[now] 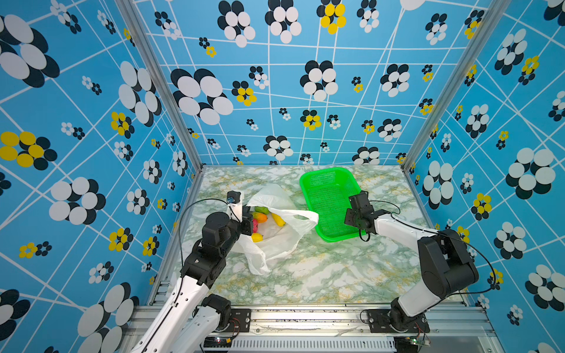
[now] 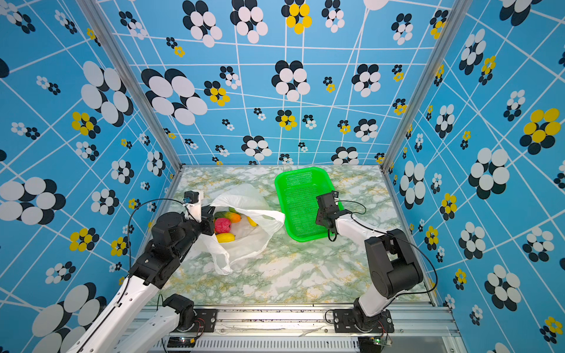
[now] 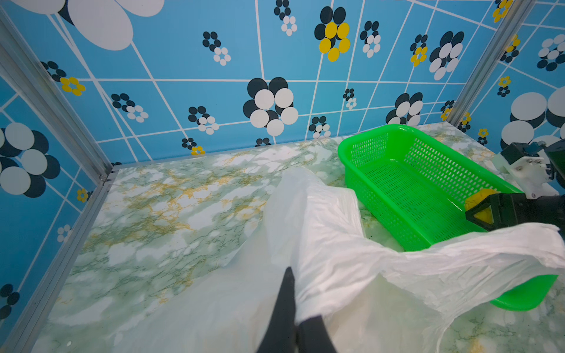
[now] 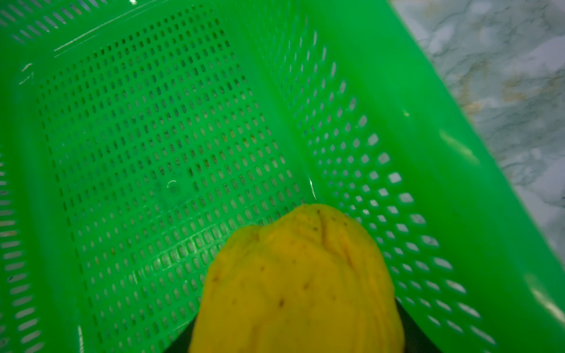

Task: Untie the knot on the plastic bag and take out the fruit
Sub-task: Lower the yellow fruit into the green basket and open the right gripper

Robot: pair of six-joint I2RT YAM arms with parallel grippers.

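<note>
The plastic bag (image 1: 281, 244) (image 2: 249, 244) lies open-mouthed on the marble table, and no knot shows. Inside lie fruit: a red bumpy ball (image 2: 222, 225), a yellow piece (image 1: 256, 237), an orange-green one (image 1: 260, 217) and a long yellow one (image 1: 278, 219). My left gripper (image 1: 248, 225) (image 3: 296, 308) is shut on the bag's left rim, holding the film up. My right gripper (image 1: 350, 214) (image 4: 293, 339) hangs over the near end of the green basket (image 1: 305, 183) (image 4: 428, 152), shut on a yellow fruit (image 4: 296, 275) (image 3: 481, 200) that hides its fingers in the wrist view.
The green basket's (image 2: 279, 183) (image 3: 345, 146) floor shows nothing on it; it stands right of the bag, one bag handle (image 1: 308, 215) draped against its left side. Patterned walls enclose the table on three sides. Bare marble (image 1: 321, 275) lies toward the front.
</note>
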